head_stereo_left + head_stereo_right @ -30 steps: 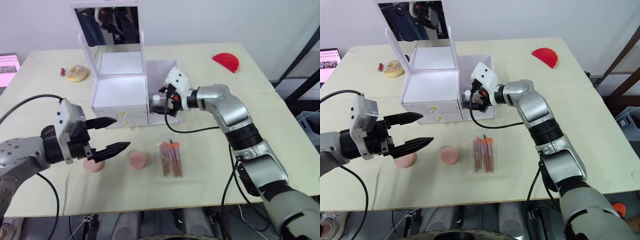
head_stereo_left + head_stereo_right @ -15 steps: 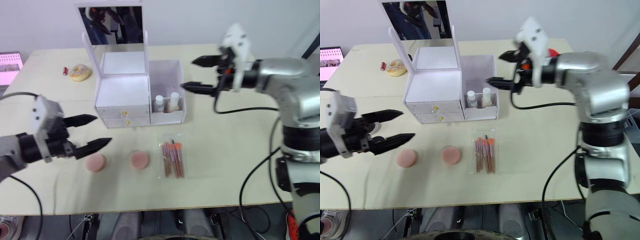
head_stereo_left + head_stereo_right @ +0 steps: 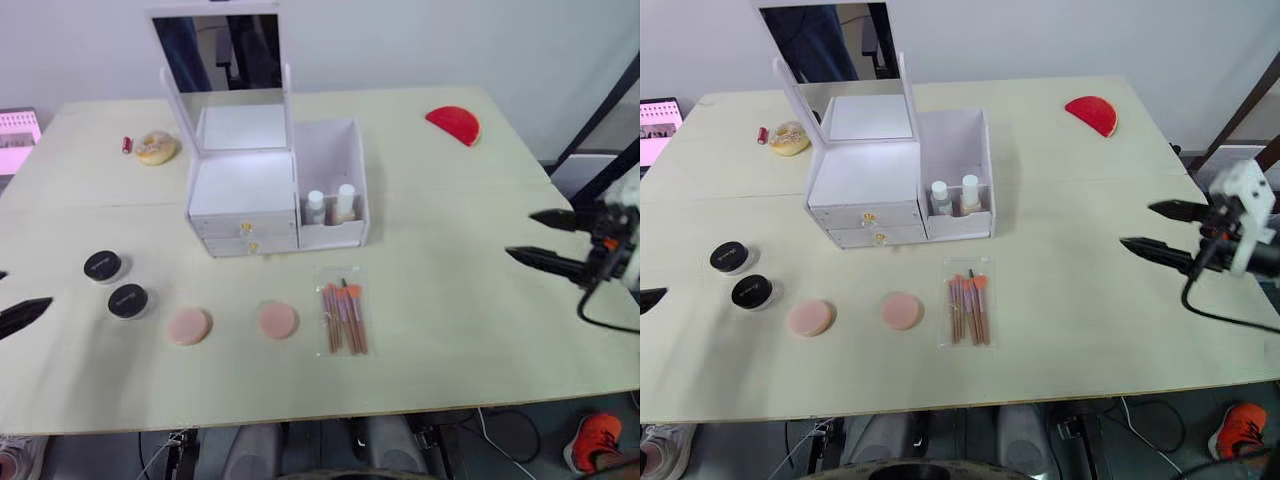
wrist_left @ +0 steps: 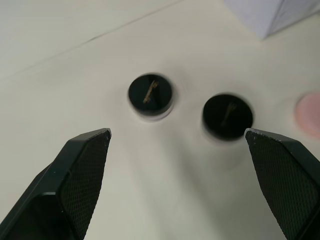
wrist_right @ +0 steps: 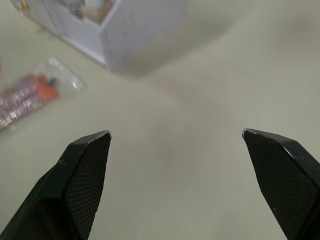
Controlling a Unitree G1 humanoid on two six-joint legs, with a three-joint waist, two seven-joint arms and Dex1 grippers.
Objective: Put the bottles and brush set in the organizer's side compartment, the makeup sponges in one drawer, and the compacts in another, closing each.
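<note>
At the centre of the table (image 3: 440,200), in the left eye view, the white organizer (image 3: 275,185) is standing with its mirror lid raised. Two bottles (image 3: 331,203) are standing upright, side by side, in the organizer's side compartment. Both drawers (image 3: 243,236) are sitting closed. The brush set (image 3: 342,317) is lying flat in its clear packet in front of the organizer, apart from it. Two pink makeup sponges (image 3: 233,323) are lying to its left, and two black compacts (image 3: 115,284) are lying further left, near the table edge. The right gripper (image 3: 540,238) is hovering over the right part of the table with its fingers spread wide, gripping nothing. One finger tip of the left gripper (image 3: 22,315) is showing at the left edge. A red half-round object (image 3: 453,123) and a doughnut-shaped item (image 3: 156,147) are lying near the far edge.

In the right eye view, the same layout is appearing; the right gripper's fingers are standing well apart.

In the left wrist view, the left gripper is pointing at the two compacts with its fingers (image 4: 75,185) spread wide and empty; the edge of one sponge is showing beside the compacts.

In the right wrist view, the right gripper's fingers (image 5: 80,185) are spread wide over bare table, with the organizer and brush set lying beyond.
</note>
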